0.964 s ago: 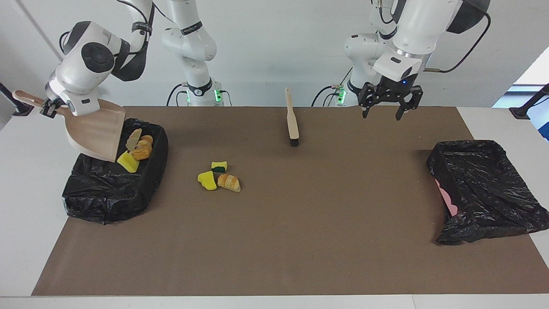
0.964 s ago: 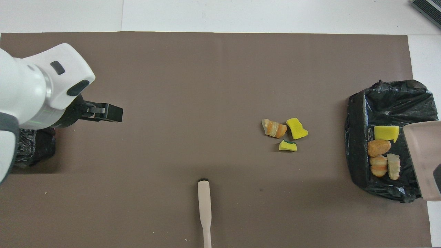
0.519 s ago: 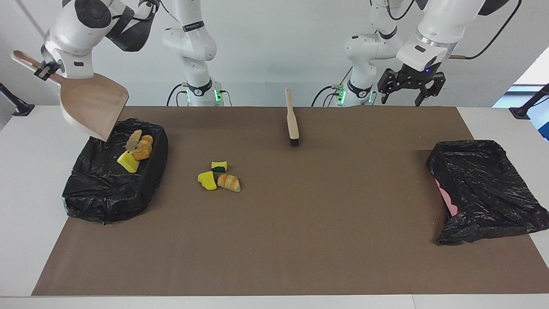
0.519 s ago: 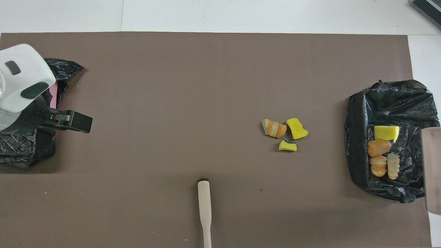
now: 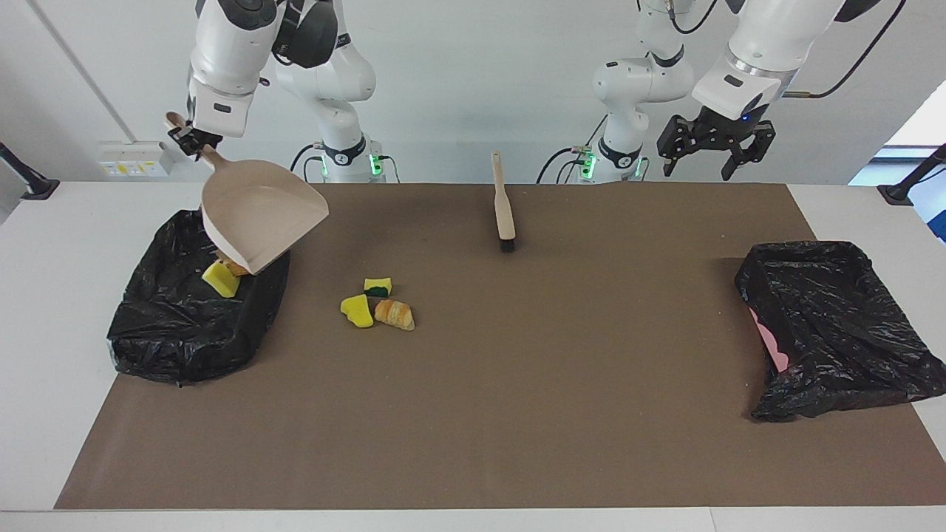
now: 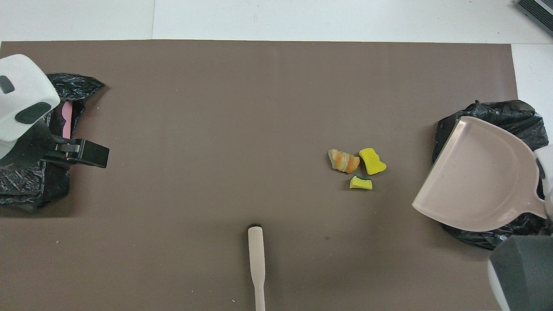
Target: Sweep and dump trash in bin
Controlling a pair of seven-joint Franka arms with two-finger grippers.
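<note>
**Dustpan swung level over the bin**

My right gripper [image 5: 191, 137] has swung the dustpan [image 5: 262, 214] from tipped to level above the bin [image 5: 185, 325], clamped on its handle. Three bits [image 5: 377, 303], two yellow sponge chunks and a golden pastry, lie on the mat beside the bin. Left gripper [image 5: 715, 144] hangs spread wide.

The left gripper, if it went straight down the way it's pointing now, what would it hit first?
Probably the black-lined bin at the left arm's end. In the overhead view the left gripper, jaws open and empty, hangs over that bin's edge; depth is unclear, so it might meet the brown mat instead.
</note>
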